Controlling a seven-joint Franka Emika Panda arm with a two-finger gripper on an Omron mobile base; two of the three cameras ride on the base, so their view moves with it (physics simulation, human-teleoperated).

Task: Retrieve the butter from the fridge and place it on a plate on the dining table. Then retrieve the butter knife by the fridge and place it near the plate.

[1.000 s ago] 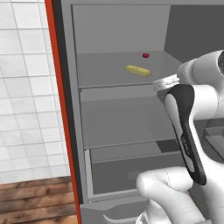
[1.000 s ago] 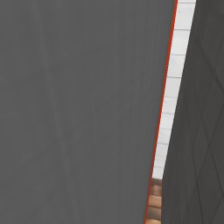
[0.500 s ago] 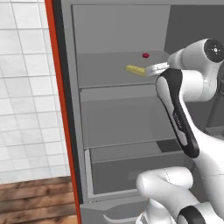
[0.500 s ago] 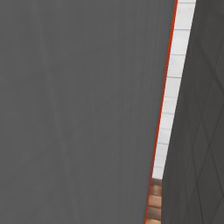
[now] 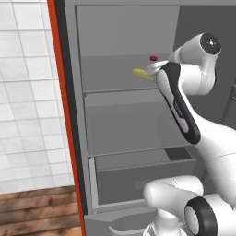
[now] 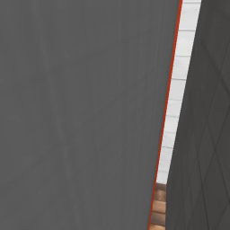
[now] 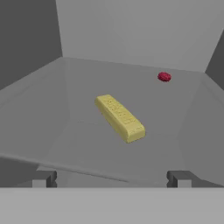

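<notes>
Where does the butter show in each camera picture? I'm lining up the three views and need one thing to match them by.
Left base view: the butter lies on the fridge's upper shelf, partly covered by the arm.
Right base view: I cannot find it; grey panels and a strip of tiled wall.
Hand view: the butter lies mid-frame, beyond the open gripper.
Shared landmark: the small red item beyond the butter.

Top fridge shelf (image 7: 52, 109) is plain grey and carries two items: the butter (image 7: 120, 117) lying flat mid-shelf, angled diagonally, and a small red round item (image 7: 164, 77) further back (well apart, not touching). Lower shelves (image 5: 129, 126) bare grey.
</notes>
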